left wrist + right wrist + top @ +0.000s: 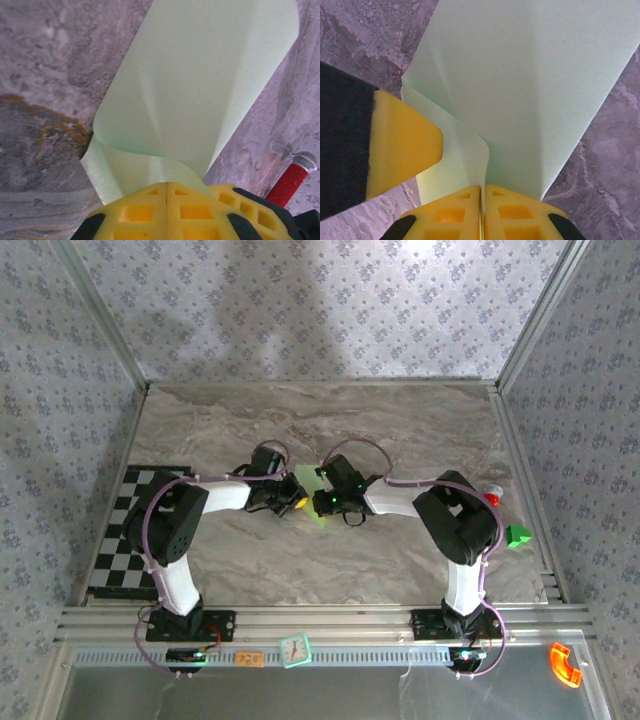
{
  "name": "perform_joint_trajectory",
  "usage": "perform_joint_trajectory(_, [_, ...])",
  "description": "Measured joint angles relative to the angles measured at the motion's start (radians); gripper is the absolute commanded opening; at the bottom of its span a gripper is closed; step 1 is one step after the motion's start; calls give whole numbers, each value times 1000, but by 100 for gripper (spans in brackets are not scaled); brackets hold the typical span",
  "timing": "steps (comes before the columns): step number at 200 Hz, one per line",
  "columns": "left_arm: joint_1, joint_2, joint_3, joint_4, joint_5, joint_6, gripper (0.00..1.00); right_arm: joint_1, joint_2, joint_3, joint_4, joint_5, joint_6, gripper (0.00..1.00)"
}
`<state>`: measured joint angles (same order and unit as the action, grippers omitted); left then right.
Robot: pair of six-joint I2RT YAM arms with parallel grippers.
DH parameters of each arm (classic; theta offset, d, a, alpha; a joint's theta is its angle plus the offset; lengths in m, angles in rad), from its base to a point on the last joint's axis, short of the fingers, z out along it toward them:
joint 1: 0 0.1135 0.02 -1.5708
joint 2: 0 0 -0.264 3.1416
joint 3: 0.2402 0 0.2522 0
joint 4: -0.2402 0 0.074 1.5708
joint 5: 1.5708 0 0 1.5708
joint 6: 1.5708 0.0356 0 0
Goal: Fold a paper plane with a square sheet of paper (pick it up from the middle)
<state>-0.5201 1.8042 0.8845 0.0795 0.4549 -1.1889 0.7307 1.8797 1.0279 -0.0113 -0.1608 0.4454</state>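
The square sheet of paper (pixel 306 481), pale green and bent over on itself, is held above the marble table between the two arms. In the left wrist view the paper (pixel 200 75) curls up and away from my left gripper (pixel 166 184), whose yellow fingers are shut on its lower edge. My right gripper (pixel 482 187) is slightly open around a curled fold of the paper (pixel 535 85). The left gripper's yellow finger (pixel 402 145) sits close at the left of the right wrist view. From above, the left gripper (pixel 296 503) and right gripper (pixel 324 502) nearly touch.
A small bright green block (pixel 517 535) lies by the right table edge. A red object (pixel 492 498) sits beside the right arm, seen as a red handle with a grey tip (pixel 292 177). A checkerboard mat (pixel 128 530) covers the left side.
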Motion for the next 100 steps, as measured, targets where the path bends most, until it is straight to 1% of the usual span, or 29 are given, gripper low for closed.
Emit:
perform_joint_trajectory(72, [0, 10, -10, 1, -1, -2, 5, 0, 5, 12, -16, 0, 0, 11])
perform_joint_trajectory(89, [1, 12, -10, 4, 0, -2, 5, -2, 6, 20, -28, -5, 1, 12])
perform_joint_trajectory(100, [1, 12, -10, 5, 0, -2, 5, -6, 8, 30, -44, -13, 3, 16])
